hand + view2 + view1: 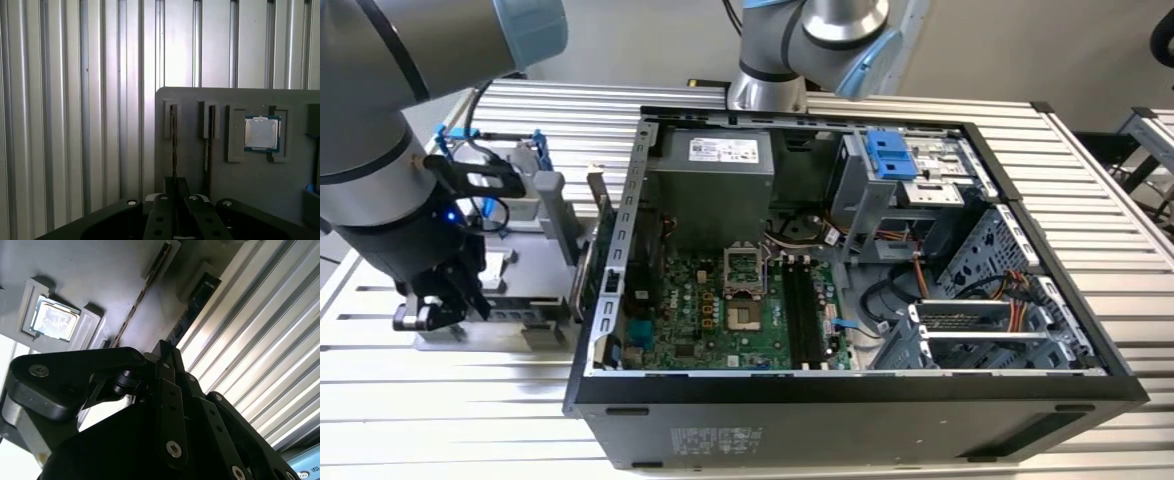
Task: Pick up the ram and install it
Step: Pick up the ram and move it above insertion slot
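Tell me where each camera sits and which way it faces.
Exterior view: off the arm, high, looking down on the open computer case and slatted table; the arm shows at its left.
First wrist view: on the wrist, facing the grey parts holder; the gripper shows.
Second wrist view: on the wrist, looking aslant past the gripper at that holder.
Shared: both wrist views show the processor and the ram standing in a slot.

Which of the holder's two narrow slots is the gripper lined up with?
The slot farther from the processor, running straight toward the gripper; the other slot adjoins the processor.
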You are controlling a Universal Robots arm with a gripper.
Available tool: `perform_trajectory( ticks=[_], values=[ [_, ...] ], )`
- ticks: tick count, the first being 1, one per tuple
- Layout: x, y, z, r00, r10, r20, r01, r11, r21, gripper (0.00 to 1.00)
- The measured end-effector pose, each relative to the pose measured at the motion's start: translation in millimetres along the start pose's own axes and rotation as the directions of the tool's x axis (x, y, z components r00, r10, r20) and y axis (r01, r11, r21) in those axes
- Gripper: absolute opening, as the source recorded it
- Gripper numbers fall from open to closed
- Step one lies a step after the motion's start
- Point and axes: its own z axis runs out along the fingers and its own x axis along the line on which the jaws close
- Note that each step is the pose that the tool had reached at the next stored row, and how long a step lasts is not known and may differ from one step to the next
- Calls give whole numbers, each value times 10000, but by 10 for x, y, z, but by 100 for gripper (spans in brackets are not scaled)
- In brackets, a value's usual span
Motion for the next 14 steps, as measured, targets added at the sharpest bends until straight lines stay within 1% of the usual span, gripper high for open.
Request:
perform_trajectory(
  ticks=[14],
  values=[
    [-3,1,-136,10000,0,0,0,10000,0,0]
  ],
)
